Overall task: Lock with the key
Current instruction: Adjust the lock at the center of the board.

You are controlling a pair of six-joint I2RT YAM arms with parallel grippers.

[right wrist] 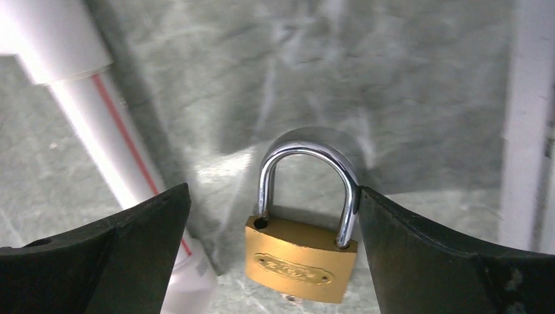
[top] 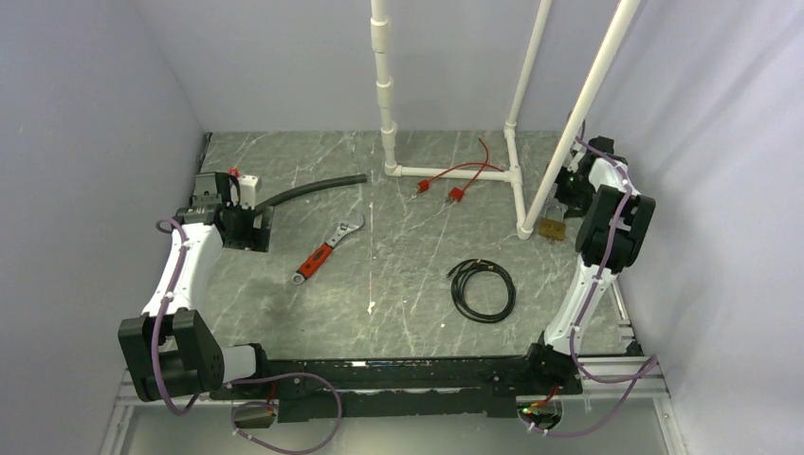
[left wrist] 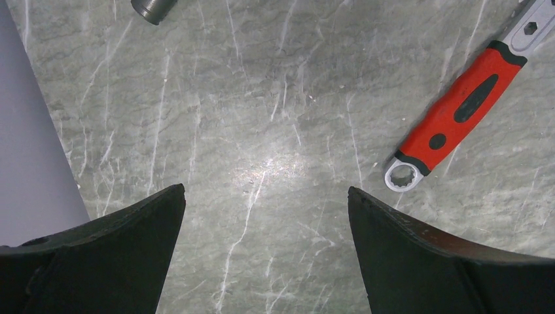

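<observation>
The brass padlock (right wrist: 301, 260) with its steel shackle lies flat on the grey marbled table (right wrist: 406, 98), at the far right, just beside the foot of the white plastic pipe frame (right wrist: 85, 118). Its long axis runs straight out from the right gripper (right wrist: 273, 191), with the body nearest the wrist and the shackle pointing away. The wide-spread, empty jaws stand either side of it, so that arm is plainly the nearer. The left gripper (left wrist: 266, 191), likewise spread and empty, hovers well apart near a red-handled wrench (left wrist: 461, 111). I can't make out a key.
</observation>
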